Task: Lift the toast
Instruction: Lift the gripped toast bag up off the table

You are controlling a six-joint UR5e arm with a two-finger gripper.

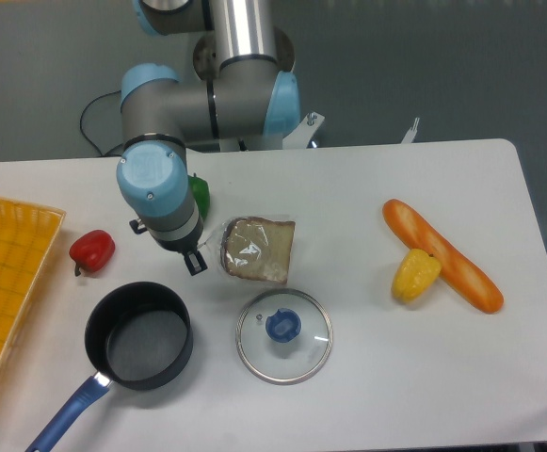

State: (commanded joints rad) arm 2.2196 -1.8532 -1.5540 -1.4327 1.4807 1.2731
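Step in hand: I am judging this as the grasp-and-lift stage, with the toast (259,250) at the gripper (198,258) and already off the table (395,377).

Toast: wrapped in clear plastic, hanging in the air over the middle of the table, nearer the far edge than the near one, just beyond the glass lid (283,335) and to the right of the green pepper (199,196). The left end of its wrapper is meeting the gripper's tip.

Fingers: small and dark from this view; I am reading them as pinching the plastic at the toast's left edge.

Arm: reaching out from its base at the far edge, elbow folded, wrist angling down and rightward toward the toast, partly covering the green pepper.

Next move, as I am judging it: keeping a firm hold on the wrapper, still raising straight up, keeping clear of the lid and the pot (139,335).

Other items: red pepper (92,250), baguette (442,254), yellow pepper (415,274), orange tray (5,282) at the left edge.
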